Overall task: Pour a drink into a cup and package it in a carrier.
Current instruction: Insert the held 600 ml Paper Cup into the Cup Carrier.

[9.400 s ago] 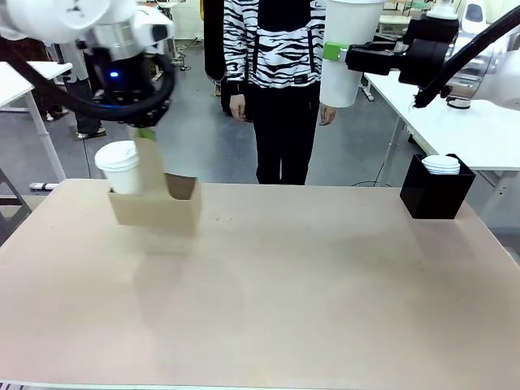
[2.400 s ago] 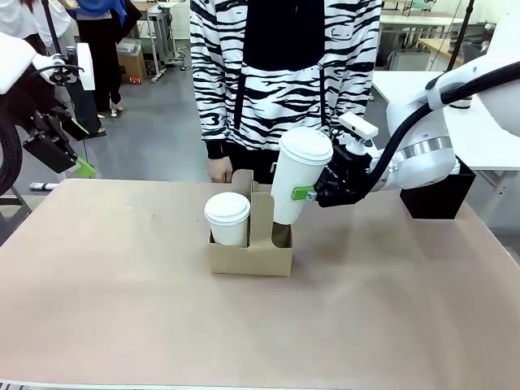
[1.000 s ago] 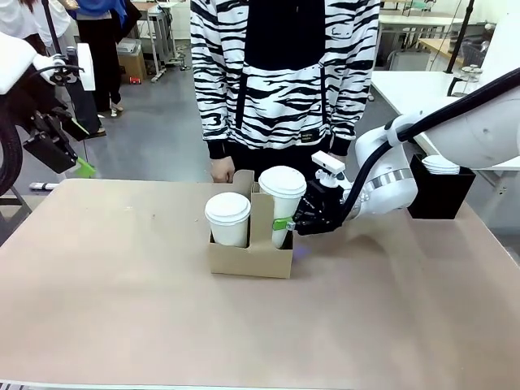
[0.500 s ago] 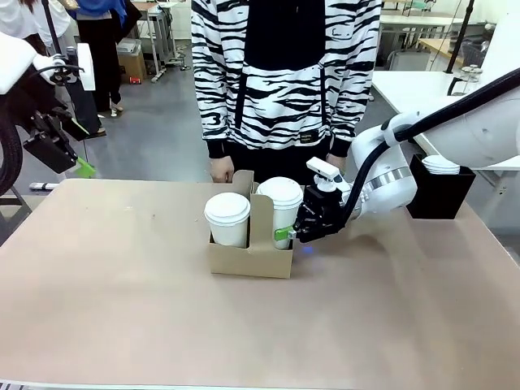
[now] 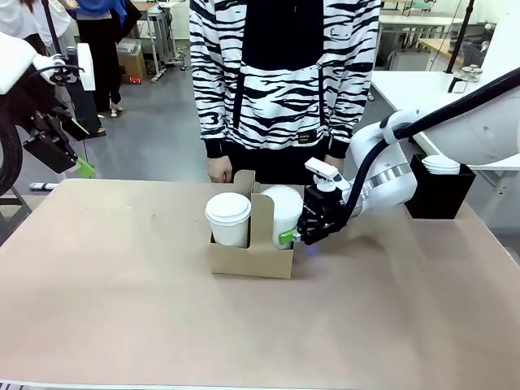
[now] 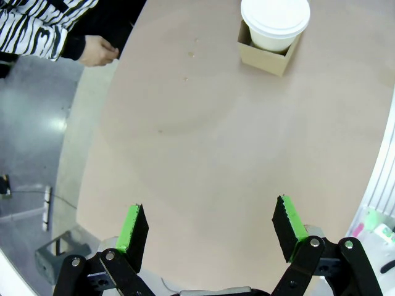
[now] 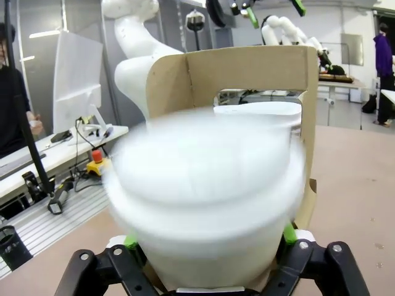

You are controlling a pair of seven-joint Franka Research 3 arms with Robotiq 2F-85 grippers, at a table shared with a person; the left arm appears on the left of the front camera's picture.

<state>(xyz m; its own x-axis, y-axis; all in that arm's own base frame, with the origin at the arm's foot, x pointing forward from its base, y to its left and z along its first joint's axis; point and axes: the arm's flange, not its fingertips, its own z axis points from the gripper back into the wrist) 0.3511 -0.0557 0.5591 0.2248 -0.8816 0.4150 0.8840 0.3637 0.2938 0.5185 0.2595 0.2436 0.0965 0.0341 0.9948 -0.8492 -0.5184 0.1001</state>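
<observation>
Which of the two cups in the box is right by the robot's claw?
The cup on the picture's right side of the carrier, with the right gripper around it. The other cup sits beyond the handle, nothing near it.

Left end effector gapes wide; right end effector reaches mid-table.

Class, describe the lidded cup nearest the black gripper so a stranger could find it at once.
Find the brown cardboard carrier mid-table, before the person. It holds two white lidded paper cups; yours is the right-hand cup, sitting slightly higher than its neighbour, with the right gripper around it.
</observation>
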